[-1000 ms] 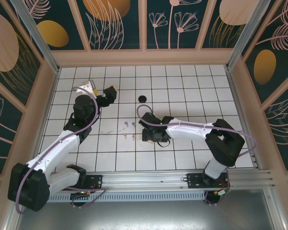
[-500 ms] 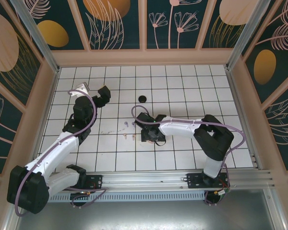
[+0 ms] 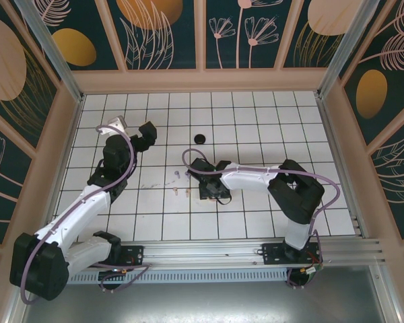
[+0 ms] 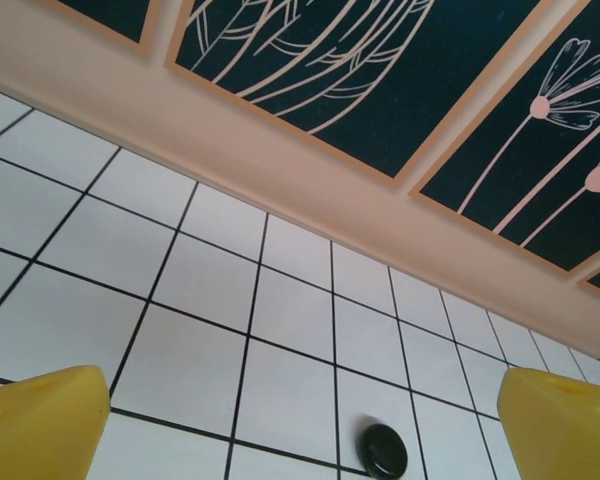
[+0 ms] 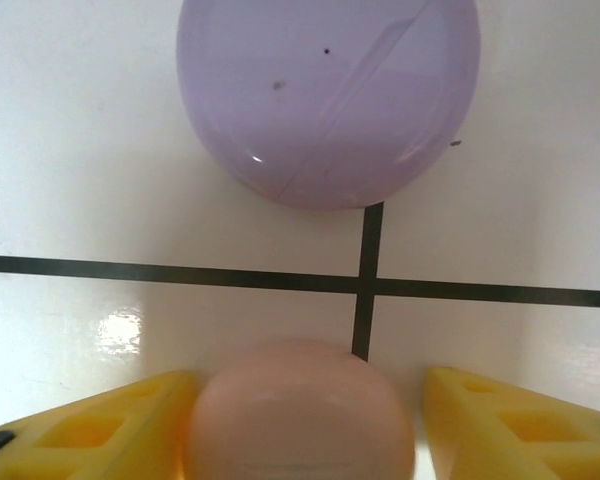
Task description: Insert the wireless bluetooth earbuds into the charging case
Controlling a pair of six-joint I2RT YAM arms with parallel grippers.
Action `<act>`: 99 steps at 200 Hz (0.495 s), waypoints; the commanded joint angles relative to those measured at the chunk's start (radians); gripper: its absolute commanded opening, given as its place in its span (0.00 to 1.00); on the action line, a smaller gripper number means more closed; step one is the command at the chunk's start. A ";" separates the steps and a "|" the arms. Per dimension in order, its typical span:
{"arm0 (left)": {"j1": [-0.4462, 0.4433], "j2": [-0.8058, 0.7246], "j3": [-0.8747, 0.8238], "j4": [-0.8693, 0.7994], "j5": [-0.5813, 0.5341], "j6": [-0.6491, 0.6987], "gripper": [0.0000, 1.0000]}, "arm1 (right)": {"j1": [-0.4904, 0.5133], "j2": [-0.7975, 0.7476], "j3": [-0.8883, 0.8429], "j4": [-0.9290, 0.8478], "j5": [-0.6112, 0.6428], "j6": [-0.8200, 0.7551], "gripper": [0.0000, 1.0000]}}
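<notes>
A pink round charging case [image 5: 300, 415] sits between the yellow fingers of my right gripper [image 5: 302, 395]. The left finger [image 5: 130, 420] touches it and the right finger [image 5: 510, 420] stands a sliver off, so the jaws are open around it. Just beyond lies a lilac round case [image 5: 328, 100]. From above, my right gripper [image 3: 207, 178] is low over mid-table. The wireless bluetooth earbuds lie left of it: a lilac pair [image 3: 178, 175] and a pink pair [image 3: 178, 192]. My left gripper [image 3: 145, 134] hovers open at the back left, its fingertips [image 4: 40, 425] wide apart, holding nothing.
A black round case [image 3: 200, 138] lies alone towards the back middle and is seen again low in the left wrist view [image 4: 382, 450]. The white tiled table [image 3: 256, 121] is walled by a peach rim [image 3: 202, 81] at the back and sides.
My right arm has come down over the cases and its jaws have narrowed around the pink one. My left gripper has pulled slightly back to the left.
</notes>
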 commanded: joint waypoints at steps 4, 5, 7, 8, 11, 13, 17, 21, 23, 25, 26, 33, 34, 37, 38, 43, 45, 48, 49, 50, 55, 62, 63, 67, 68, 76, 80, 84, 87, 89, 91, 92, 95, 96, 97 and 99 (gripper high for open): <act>0.006 -0.022 -0.044 0.030 0.070 -0.021 0.99 | 0.007 0.015 0.001 0.023 -0.027 -0.005 0.54; 0.006 -0.022 -0.045 0.031 0.072 -0.021 0.99 | 0.007 0.015 0.000 0.023 -0.028 -0.005 0.54; 0.006 -0.022 -0.048 0.035 0.077 -0.021 0.98 | 0.008 0.015 0.000 0.024 -0.030 -0.005 0.53; 0.006 -0.021 -0.049 0.038 0.080 -0.021 0.99 | 0.007 0.015 0.000 0.025 -0.031 -0.005 0.53; 0.006 -0.020 -0.054 0.048 0.088 -0.016 0.99 | 0.007 0.014 -0.001 0.028 -0.033 -0.005 0.51; 0.005 -0.020 -0.058 0.057 0.100 -0.013 0.99 | 0.007 0.014 -0.002 0.030 -0.035 -0.005 0.50; 0.005 -0.018 -0.065 0.071 0.117 -0.006 0.99 | 0.007 0.011 -0.004 0.034 -0.037 -0.005 0.49; 0.005 -0.017 -0.070 0.082 0.129 -0.004 0.99 | 0.007 0.008 -0.006 0.036 -0.038 -0.003 0.47; 0.006 -0.016 -0.073 0.087 0.135 -0.004 0.99 | 0.007 0.006 -0.007 0.037 -0.039 -0.003 0.46; 0.005 -0.015 -0.075 0.092 0.140 -0.003 0.98 | 0.007 0.003 -0.007 0.039 -0.039 -0.001 0.46; 0.006 -0.014 -0.076 0.095 0.143 -0.002 0.99 | 0.007 0.002 -0.008 0.039 -0.040 -0.001 0.45; 0.006 -0.010 -0.082 0.114 0.165 0.007 0.99 | 0.007 -0.010 -0.013 0.044 -0.041 0.001 0.43; 0.006 -0.009 -0.084 0.117 0.168 0.008 0.99 | 0.007 -0.012 -0.013 0.046 -0.041 0.002 0.43; 0.006 -0.006 -0.086 0.123 0.176 0.010 0.98 | 0.007 -0.018 -0.015 0.047 -0.041 0.005 0.43; 0.006 -0.005 -0.087 0.125 0.179 0.010 0.99 | 0.007 -0.020 -0.014 0.048 -0.041 0.005 0.42; 0.005 -0.001 -0.088 0.132 0.190 0.013 0.99 | 0.007 -0.031 -0.018 0.050 -0.040 0.008 0.42; 0.006 0.001 -0.089 0.135 0.194 0.015 0.99 | 0.007 -0.037 -0.019 0.050 -0.040 0.011 0.42; 0.005 0.004 -0.090 0.143 0.203 0.018 0.98 | 0.007 -0.047 -0.019 0.050 -0.038 0.012 0.42; 0.005 0.004 -0.091 0.144 0.207 0.020 0.98 | 0.007 -0.049 -0.019 0.050 -0.038 0.013 0.42; 0.006 0.005 -0.092 0.147 0.210 0.022 0.98 | 0.007 -0.052 -0.019 0.050 -0.038 0.013 0.42; 0.005 0.009 -0.094 0.158 0.223 0.027 0.98 | 0.007 -0.069 -0.021 0.049 -0.037 0.017 0.41; 0.005 0.013 -0.101 0.174 0.241 0.029 0.98 | 0.004 -0.094 -0.023 0.048 -0.034 0.022 0.41; 0.006 0.014 -0.101 0.179 0.244 0.030 0.98 | 0.004 -0.097 -0.023 0.049 -0.034 0.023 0.41; 0.006 0.016 -0.108 0.194 0.259 0.032 0.98 | 0.002 -0.112 -0.023 0.048 -0.034 0.024 0.41; 0.006 0.017 -0.110 0.198 0.264 0.032 0.98 | 0.002 -0.116 -0.023 0.048 -0.034 0.026 0.41; 0.005 0.022 -0.123 0.230 0.292 0.036 0.98 | -0.004 -0.148 -0.021 0.045 -0.033 0.028 0.41; 0.006 0.027 -0.129 0.243 0.312 0.037 0.98 | -0.010 -0.164 -0.019 0.043 -0.032 0.029 0.41; 0.005 0.032 -0.135 0.262 0.333 0.038 0.98 | -0.016 -0.176 -0.016 0.044 -0.034 0.029 0.41; 0.006 0.035 -0.140 0.277 0.347 0.038 0.98 | -0.021 -0.190 -0.013 0.044 -0.034 0.029 0.41; 0.006 0.038 -0.143 0.287 0.359 0.038 0.98 | -0.025 -0.197 -0.013 0.044 -0.035 0.029 0.41; 0.006 0.041 -0.146 0.296 0.371 0.037 0.98 | -0.030 -0.205 -0.011 0.045 -0.036 0.029 0.41; 0.006 0.043 -0.147 0.301 0.376 0.037 0.98 | -0.032 -0.208 -0.011 0.045 -0.036 0.029 0.41; 0.005 0.047 -0.151 0.313 0.392 0.035 0.98 | -0.040 -0.216 -0.008 0.047 -0.039 0.028 0.41; 0.006 0.050 -0.152 0.318 0.397 0.034 0.98 | -0.043 -0.219 -0.007 0.047 -0.040 0.028 0.41; 0.006 0.051 -0.154 0.322 0.403 0.034 0.98 | -0.046 -0.225 -0.006 0.047 -0.041 0.027 0.41; 0.006 0.055 -0.157 0.330 0.414 0.031 0.98 | -0.052 -0.232 -0.004 0.048 -0.043 0.028 0.41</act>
